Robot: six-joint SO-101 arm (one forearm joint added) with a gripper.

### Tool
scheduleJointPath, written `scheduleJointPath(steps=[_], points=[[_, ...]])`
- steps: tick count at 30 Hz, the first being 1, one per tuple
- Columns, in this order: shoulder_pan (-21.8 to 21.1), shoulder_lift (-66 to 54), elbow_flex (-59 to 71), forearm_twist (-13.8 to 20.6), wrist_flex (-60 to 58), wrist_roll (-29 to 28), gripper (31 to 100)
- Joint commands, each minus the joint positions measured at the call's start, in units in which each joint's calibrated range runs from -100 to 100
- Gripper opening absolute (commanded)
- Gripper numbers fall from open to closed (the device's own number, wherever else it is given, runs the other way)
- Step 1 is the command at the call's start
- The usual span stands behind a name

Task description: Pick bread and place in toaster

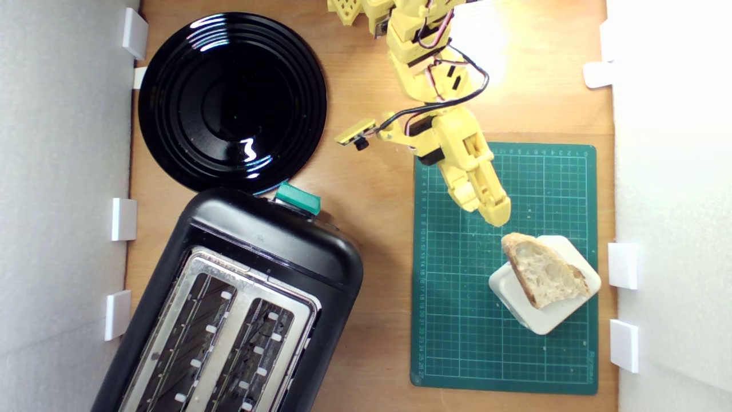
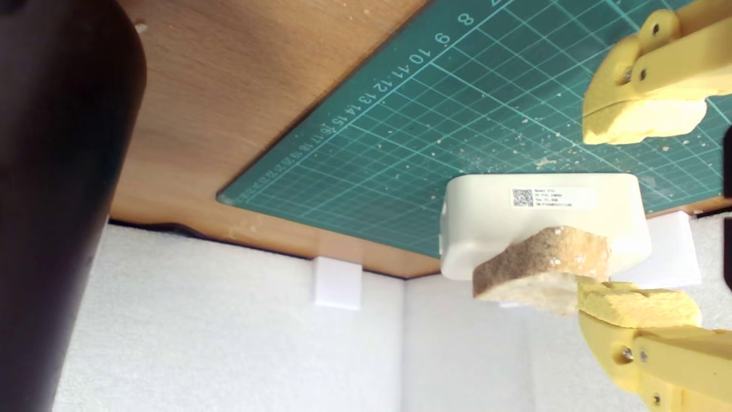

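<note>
This is a small tabletop test rig for a robot, a lab or hobby bench rather than a real kitchen. A wooden board (image 1: 372,229) serves as the floor, fenced by white foam walls (image 1: 63,200) that small white clips (image 1: 124,219) hold at its edges. A green cutting mat (image 1: 457,320) with a printed grid and numbered rulers lies on the board. Beside the mat, toward the exterior view's left, stand kitchen props: a black toaster (image 1: 269,240) and, beyond it, a glossy black plate (image 1: 231,100). A yellow 3D-printed arm (image 1: 434,86) with exposed wiring reaches over the mat.
</note>
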State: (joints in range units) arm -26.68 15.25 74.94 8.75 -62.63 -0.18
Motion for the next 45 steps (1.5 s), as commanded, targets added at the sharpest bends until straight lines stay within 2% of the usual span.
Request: scheduleJointPath(steps=[1,4,10,36,45], points=[[-1.0,0.0,-3.2,0.4,-2.3,0.0,85.4],[-1.2,1.0,-4.4,0.4,-2.4,0.0,85.8],[-1.2,2.7,-6.1,0.4,-2.6,0.0,91.0],[-3.3,11.9,-19.9,-0.4,-2.5,0.1,90.3],[-3.9,14.6,-23.3,-0.5,-2.5,1.7,90.3]])
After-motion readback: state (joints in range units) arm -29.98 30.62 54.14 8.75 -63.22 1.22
